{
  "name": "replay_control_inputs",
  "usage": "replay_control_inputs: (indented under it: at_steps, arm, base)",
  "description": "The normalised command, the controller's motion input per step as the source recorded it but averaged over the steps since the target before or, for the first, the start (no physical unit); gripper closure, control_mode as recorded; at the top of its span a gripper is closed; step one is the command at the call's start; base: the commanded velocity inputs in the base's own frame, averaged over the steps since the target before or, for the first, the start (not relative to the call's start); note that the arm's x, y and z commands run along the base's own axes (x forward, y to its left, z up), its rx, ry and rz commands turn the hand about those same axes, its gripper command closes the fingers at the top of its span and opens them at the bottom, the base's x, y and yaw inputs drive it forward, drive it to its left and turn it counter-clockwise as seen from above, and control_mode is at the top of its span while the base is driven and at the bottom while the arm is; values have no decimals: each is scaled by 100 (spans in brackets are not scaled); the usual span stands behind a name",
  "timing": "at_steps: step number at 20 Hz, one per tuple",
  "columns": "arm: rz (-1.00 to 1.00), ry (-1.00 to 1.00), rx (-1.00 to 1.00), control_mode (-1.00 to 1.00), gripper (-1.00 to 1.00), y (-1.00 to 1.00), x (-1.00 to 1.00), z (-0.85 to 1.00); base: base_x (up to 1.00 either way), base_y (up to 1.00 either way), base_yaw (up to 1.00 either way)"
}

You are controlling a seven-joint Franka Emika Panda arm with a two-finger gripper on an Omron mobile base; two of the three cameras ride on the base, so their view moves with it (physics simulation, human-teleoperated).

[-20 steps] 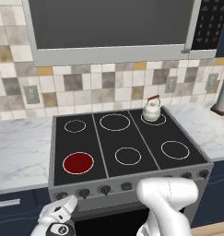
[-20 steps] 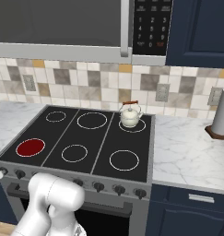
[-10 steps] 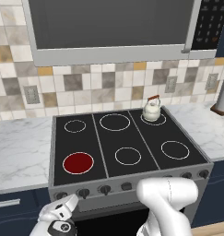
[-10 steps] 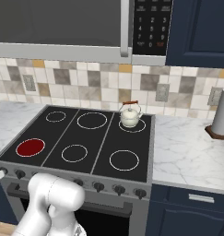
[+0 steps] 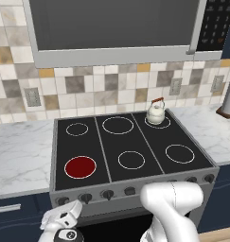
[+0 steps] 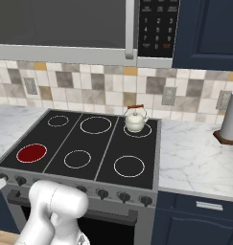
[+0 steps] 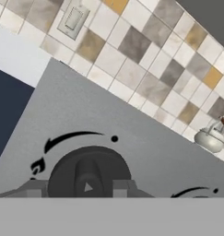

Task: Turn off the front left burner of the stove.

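Front left burner [image 5: 80,167]: red-glowing disc in a thin white ring, near-left corner of the stove [image 5: 130,146]. Stove: six ringed zones; one kettle [image 5: 155,112] on the rear right zone. Claw [image 7: 88,190]: fingers flank a dark knob [image 7: 88,174] on the grey panel; grip cannot be told.

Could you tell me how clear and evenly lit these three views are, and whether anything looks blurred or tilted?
Left base view: flat, even rendered light, sharp; the front left burner glows red on the stove. Right base view: equally sharp, no glare on the cooktop glass. Hand view: rolled, so the tiled wall runs diagonally; the knob close up looks soft, as does the kettle.
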Motion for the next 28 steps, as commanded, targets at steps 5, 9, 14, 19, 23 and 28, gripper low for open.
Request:
replay_control_inputs:
  at_steps: [5, 9, 14, 19, 23, 28]
  arm:
    - [-14, -32, 68, -100, 100, 0, -1, 5]
    - [-18, -29, 71, -100, 100, 0, -1, 6]
    - [-20, -26, 75, -100, 100, 0, 0, 11]
    - [-14, -28, 84, -100, 100, 0, -12, 2]
    - [-4, -36, 87, -100, 100, 0, -29, 0]
    - [-2, -40, 88, -100, 100, 0, -20, 0]
  base:
    - [0, 0, 0]
    - [0, 0, 0]
    - [0, 0, 0]
    - [0, 0, 0]
    - [0, 0, 0]
    - [0, 0, 0]
